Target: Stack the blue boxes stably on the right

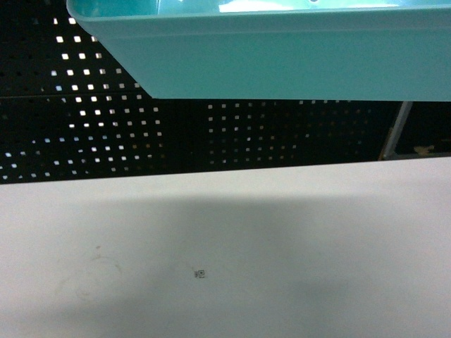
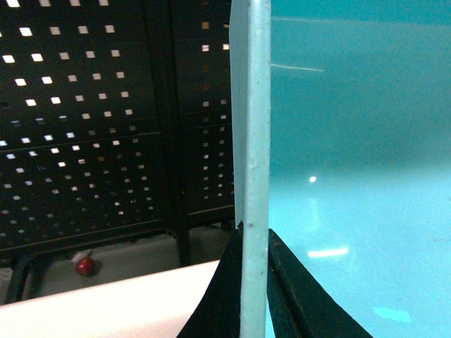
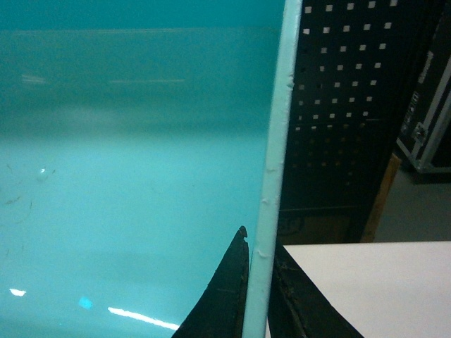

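Turquoise plastic filled the top of the head view: the light turquoise-blue box (image 1: 282, 56) hung in the air, well above the white worktop (image 1: 225, 253), carried between both arms. In the left wrist view the left jaws (image 2: 255, 282) were pressed onto the tub's rim wall (image 2: 252, 141), one dark finger outside and one inside, with the wall running straight up between them; the right jaws (image 3: 258, 289) pinched the opposite rim (image 3: 278, 141) in the same way. Beyond each pair of jaws stood the black pegboard panel (image 1: 106, 127), and outside the left jaws a small red ball (image 2: 86, 266) lay low on the floor, apart from everything. The larger royal-blue box showed in no view, so where the stack should go could not be told from here. Judging by this, the step in hand was the carry toward the right, and doing it well meant keeping both grips level with each other so the tub did not tilt or twist, moving the two arms together at one pace so the thin wall was neither stretched nor bowed, and holding the clamping force steady, since smooth plastic could slip. The lowering should probably have waited until the tub sat squarely over its target, with both jaws releasing only once it rested flat.
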`<state>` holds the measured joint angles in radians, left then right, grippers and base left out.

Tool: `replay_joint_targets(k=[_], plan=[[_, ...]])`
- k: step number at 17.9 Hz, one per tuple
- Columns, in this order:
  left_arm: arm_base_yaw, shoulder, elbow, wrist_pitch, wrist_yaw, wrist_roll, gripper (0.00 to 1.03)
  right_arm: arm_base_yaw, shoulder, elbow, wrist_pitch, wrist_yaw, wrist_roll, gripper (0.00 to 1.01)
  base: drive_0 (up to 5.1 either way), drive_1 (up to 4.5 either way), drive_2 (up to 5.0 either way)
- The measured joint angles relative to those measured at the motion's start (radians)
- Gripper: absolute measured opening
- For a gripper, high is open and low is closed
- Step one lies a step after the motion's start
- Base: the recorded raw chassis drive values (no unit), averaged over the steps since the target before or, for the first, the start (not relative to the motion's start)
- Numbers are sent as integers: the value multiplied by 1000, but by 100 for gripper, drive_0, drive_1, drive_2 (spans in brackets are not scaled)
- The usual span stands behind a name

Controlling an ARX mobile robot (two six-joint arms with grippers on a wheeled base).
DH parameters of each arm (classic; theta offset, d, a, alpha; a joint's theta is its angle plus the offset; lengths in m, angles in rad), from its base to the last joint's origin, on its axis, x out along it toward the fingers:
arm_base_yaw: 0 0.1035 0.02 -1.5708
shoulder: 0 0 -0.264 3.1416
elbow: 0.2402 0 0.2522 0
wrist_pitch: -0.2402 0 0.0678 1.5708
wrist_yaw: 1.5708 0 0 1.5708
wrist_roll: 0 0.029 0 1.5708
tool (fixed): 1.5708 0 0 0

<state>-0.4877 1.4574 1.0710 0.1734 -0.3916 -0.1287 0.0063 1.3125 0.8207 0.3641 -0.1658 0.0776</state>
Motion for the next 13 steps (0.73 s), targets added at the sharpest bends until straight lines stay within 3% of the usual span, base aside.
replay_joint_targets(k=[13], plan=[[0,0,0,0,0,2,7,0,0,0,0,0,0,7,-164,-164,-164]])
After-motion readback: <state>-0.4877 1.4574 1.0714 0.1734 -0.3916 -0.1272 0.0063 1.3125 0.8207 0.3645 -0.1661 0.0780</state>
